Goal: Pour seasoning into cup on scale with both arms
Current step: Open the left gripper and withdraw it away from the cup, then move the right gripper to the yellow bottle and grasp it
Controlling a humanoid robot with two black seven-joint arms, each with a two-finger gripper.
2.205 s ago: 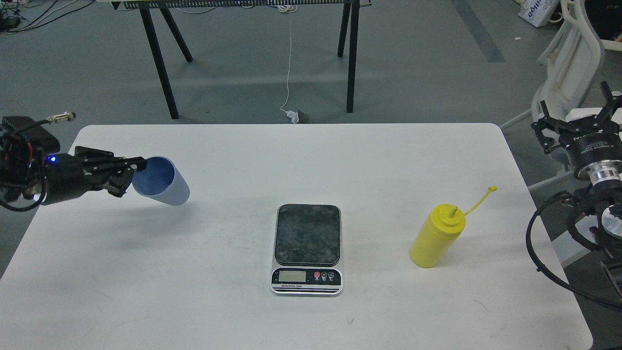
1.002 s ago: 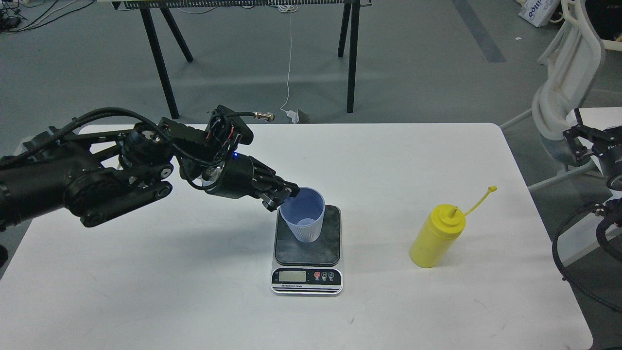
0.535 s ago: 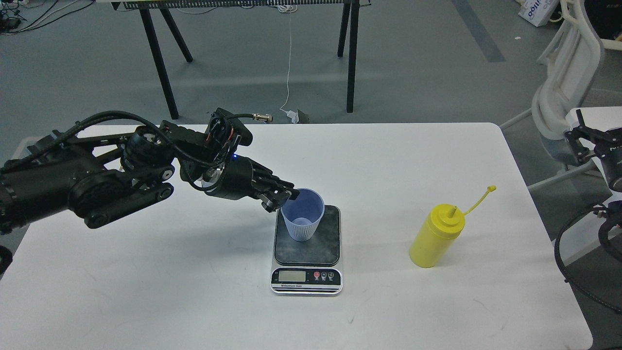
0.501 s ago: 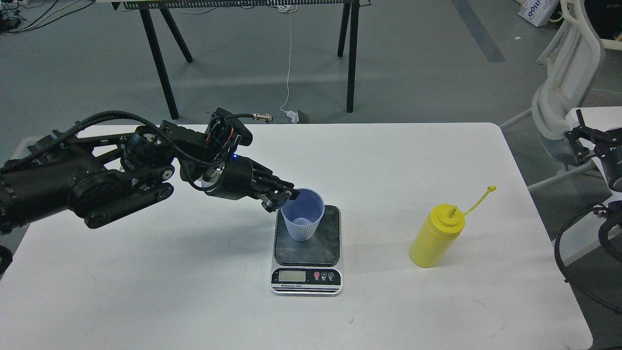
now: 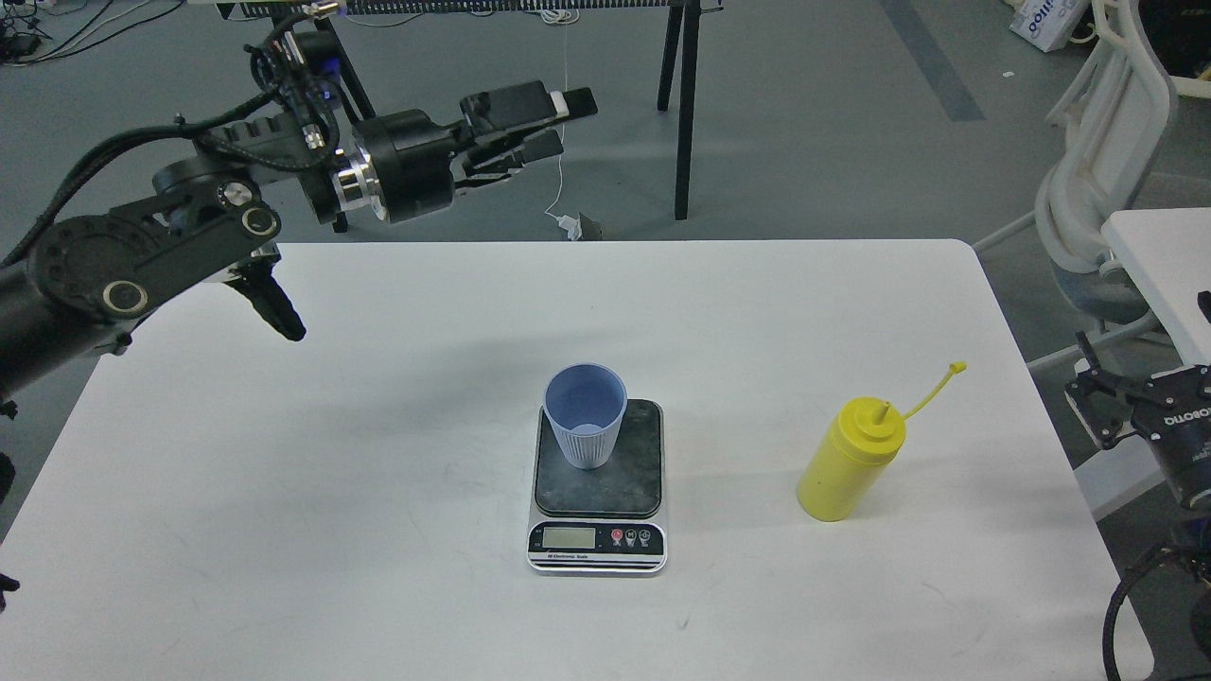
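The pale blue-grey cup (image 5: 585,416) stands upright on the back left part of the scale's dark plate (image 5: 615,478), mouth up, with nothing touching it. The yellow seasoning bottle (image 5: 850,461) stands on the white table (image 5: 284,530) right of the scale, leaning slightly, its tip cap hanging off on its strap. My left gripper (image 5: 558,123) is open and empty, raised high above the table's far edge, well away from the cup. My right gripper (image 5: 1149,402) is raised beyond the table's right edge, right of the bottle, partly cut off by the view's edge.
Black trestle legs (image 5: 686,104) and a white cable stand on the floor behind the table. A white chair (image 5: 1107,142) and a second white tabletop (image 5: 1168,255) are at the right.
My left gripper let go of the cup on the scale, opened, and rose up and back towards the far left. My right arm dropped lower at the right edge.
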